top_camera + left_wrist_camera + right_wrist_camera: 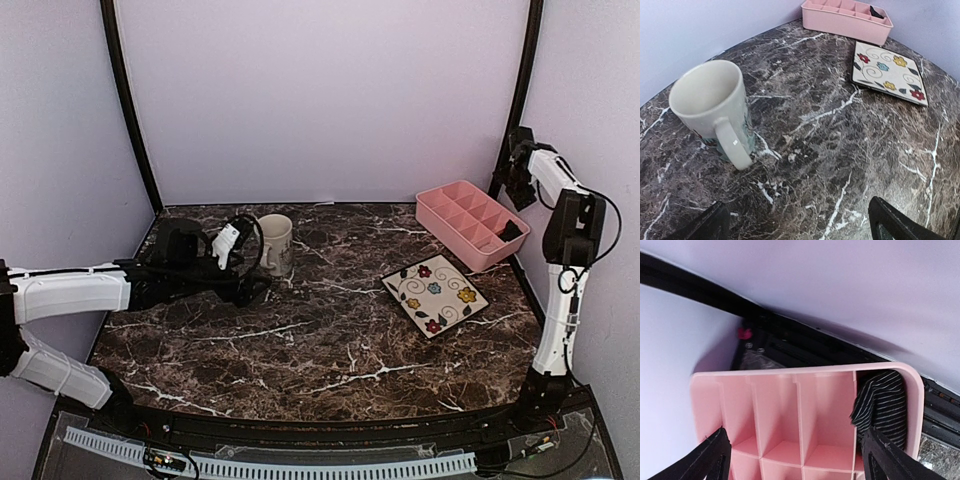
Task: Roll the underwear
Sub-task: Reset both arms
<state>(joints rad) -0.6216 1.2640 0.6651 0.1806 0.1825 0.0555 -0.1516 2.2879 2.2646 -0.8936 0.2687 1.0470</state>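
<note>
So the dark marble desk (320, 350) takes up most of the top view; the left arm (75, 290) lies low across its left side, reaching in toward the middle, and the right arm (565, 300) stands tall at the right edge with its wrist bent over the far right corner; back there sits a pink tray (450, 235) with lots of little compartments, angled on the desk; just in front of it, near but not touching, is a square white plate (434, 295) with flowers and swirls, lying flat; over on the left, well apart from both, a white mug (276, 243) stands upright, handle facing the left wrist camera; the underwear (882, 400) I can spot is the black piece with thin pale stripes, bunched up in the corner compartment at the tray's right end, a bit of it riding up against the rim; left end effector (799, 222) is released, fingers spread wide over bare desk, with the mug just ahead and nothing between them; right end effector (795, 445) hangs over the tray, fingers spread wide too and gripping nothing, with the underwear by its right finger; can't tell if they're touching.
</note>
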